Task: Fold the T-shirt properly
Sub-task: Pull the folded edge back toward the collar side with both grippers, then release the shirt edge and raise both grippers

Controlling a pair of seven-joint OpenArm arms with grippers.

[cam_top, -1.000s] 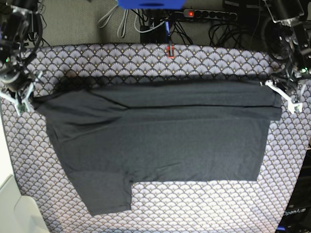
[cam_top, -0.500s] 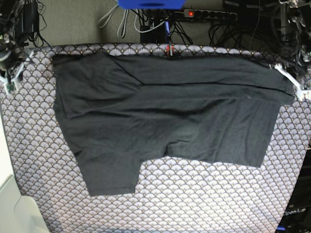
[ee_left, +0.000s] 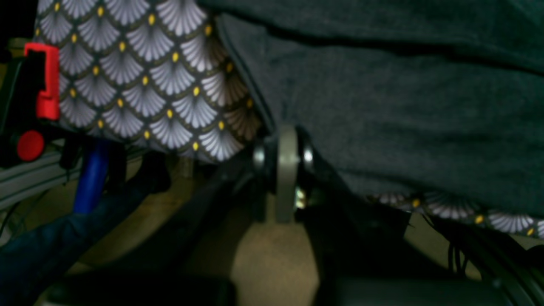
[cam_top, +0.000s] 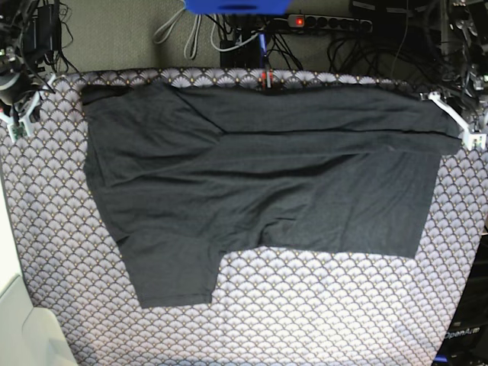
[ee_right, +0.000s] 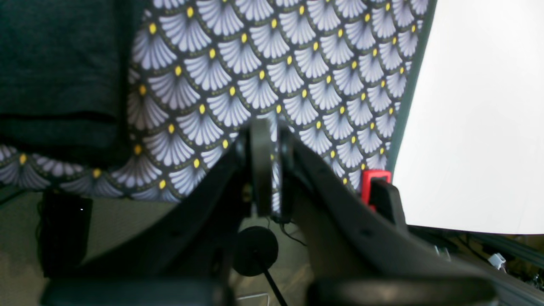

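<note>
The T-shirt (cam_top: 259,191) lies spread across the patterned surface (cam_top: 320,320), fold unfinished. Left gripper (cam_top: 467,128) pinches its far-right edge; right gripper (cam_top: 21,114) sits closed, empty, far left. Next likely: regrasp and fold.

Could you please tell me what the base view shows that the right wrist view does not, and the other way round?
Only the base view shows the whole T-shirt spread out, with a sleeve hanging toward the near edge, the left gripper at its far corner, and a power strip behind the table. Only the right wrist view shows the right gripper up close, jaws shut with only patterned cloth showing at them, and a red clip. Both show the scallop-patterned cloth and dark shirt fabric.
</note>
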